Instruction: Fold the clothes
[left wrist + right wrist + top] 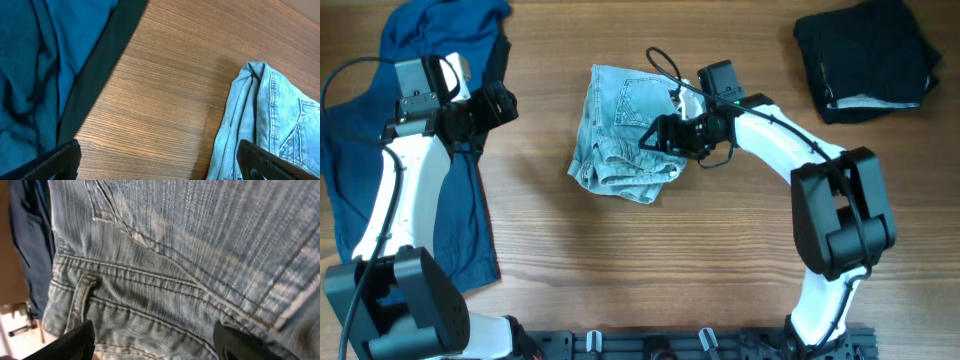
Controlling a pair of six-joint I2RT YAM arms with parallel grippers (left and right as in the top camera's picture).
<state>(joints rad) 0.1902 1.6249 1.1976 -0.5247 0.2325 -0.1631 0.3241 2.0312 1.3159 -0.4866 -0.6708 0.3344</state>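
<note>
Overhead: blue garment (pixel 345 170) under left arm (pixel 402 178)

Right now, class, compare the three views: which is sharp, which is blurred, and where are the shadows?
Overhead: sharp, evenly lit, with only soft shadows beside the denim shorts. Left wrist: table grain crisp, left fingers dark and soft. Right wrist: very close; the denim blurs towards the right edge, right fingers out of focus.

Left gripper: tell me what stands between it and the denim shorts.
Nothing visible does. Only bare table lies between the left gripper and the denim shorts; the dark blue garment lies on the gripper's other side.
</note>
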